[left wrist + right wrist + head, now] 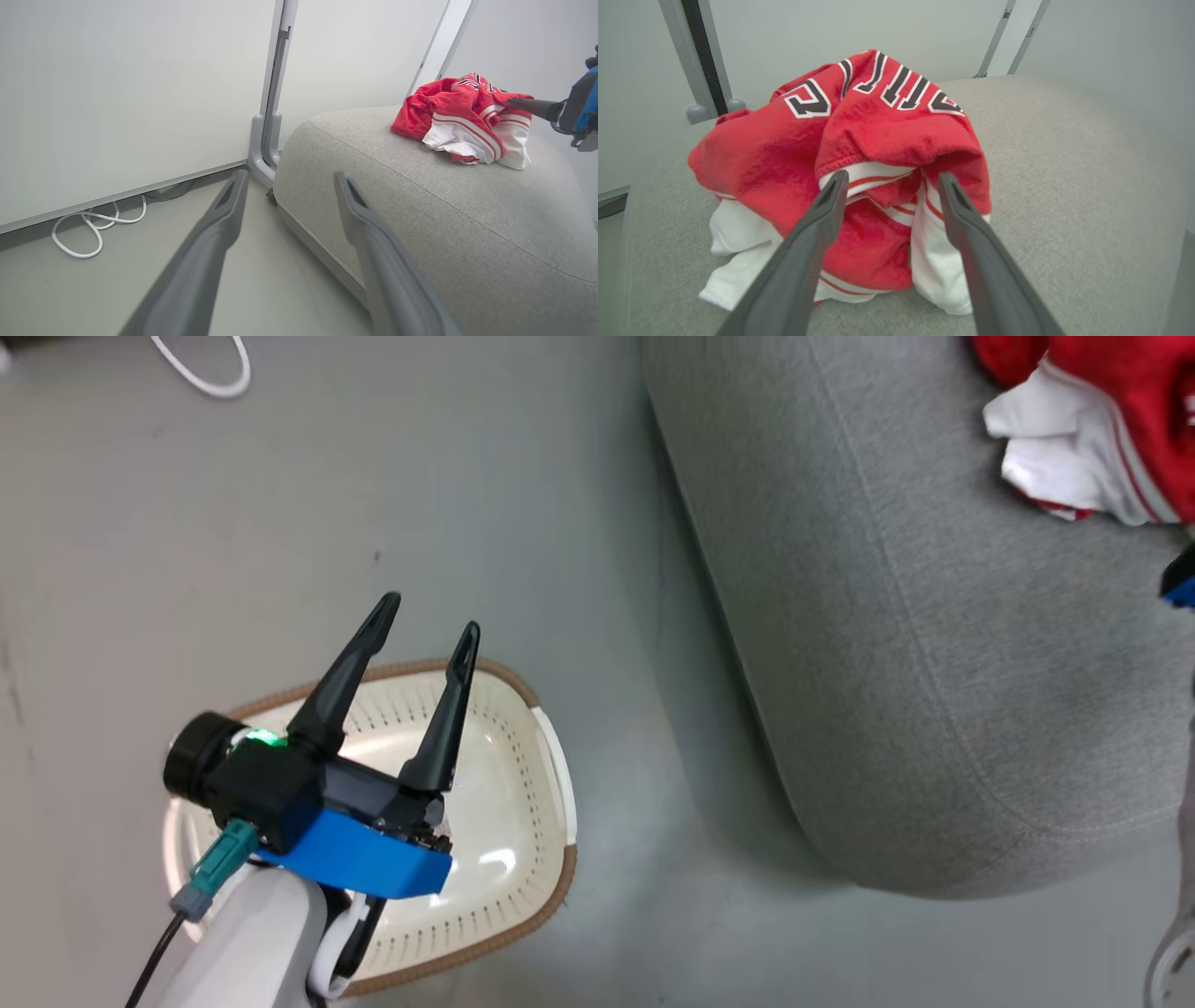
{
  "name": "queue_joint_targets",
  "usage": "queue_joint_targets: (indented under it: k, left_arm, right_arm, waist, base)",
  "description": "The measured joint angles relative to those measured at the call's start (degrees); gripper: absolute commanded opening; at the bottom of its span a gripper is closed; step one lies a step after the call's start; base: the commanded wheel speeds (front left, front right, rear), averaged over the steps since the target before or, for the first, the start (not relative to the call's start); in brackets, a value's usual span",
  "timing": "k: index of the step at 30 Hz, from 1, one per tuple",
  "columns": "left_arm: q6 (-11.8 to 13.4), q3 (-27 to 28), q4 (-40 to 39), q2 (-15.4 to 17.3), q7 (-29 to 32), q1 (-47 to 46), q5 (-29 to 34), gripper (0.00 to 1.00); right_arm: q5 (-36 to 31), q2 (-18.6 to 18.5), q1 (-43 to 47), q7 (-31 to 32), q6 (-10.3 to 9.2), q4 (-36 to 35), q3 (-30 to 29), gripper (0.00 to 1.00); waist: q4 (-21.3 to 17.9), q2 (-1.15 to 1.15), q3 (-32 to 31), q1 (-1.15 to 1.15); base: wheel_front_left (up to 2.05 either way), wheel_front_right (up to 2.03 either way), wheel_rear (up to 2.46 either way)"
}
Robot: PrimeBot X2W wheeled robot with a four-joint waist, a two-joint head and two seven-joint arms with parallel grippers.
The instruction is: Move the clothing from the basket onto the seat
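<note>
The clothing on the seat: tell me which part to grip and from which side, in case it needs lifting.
Probably best to grip the thick red fold bulging at the front of the clothing, just under the lettering. It stands proud of the seat, while the white edges lie flat on it. Come in level from the side of the right gripper, open jaws straddling that fold.

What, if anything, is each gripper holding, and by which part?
Nothing is held. The left gripper is open above the basket; the right gripper, jaws open, points at the clothing on the seat.
</note>
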Motion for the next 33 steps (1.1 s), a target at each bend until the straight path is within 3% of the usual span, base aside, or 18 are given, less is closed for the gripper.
queue_joint_targets:
  k: [8,24,33]
  left_arm:
    - [-0.12,5.11,1.54,-3.94,-0.07,7.23,-0.09,1.00]
    - [-0.89,15.37,5.45,-10.90,-0.07,16.86,2.38,1.00]
    - [-0.93,19.00,8.28,-12.54,-0.08,18.63,3.52,1.00]
  right_arm:
    - [4.04,2.78,8.34,-1.08,-0.01,-1.60,9.82,1.00]
    - [18.07,7.55,32.27,0.82,-0.01,-23.95,32.70,1.00]
    - [21.76,8.10,42.57,4.66,-0.01,-34.43,36.54,1.00]
  waist:
    - [0.42,0.00,-9.54,-0.02]
    - [3.45,0.00,-23.91,-0.02]
    - [8.33,0.00,-27.32,-0.01]
  base:
    - [0.00,0.00,0.00]
    - [0.00,0.00,0.00]
    - [0.00,0.00,0.00]
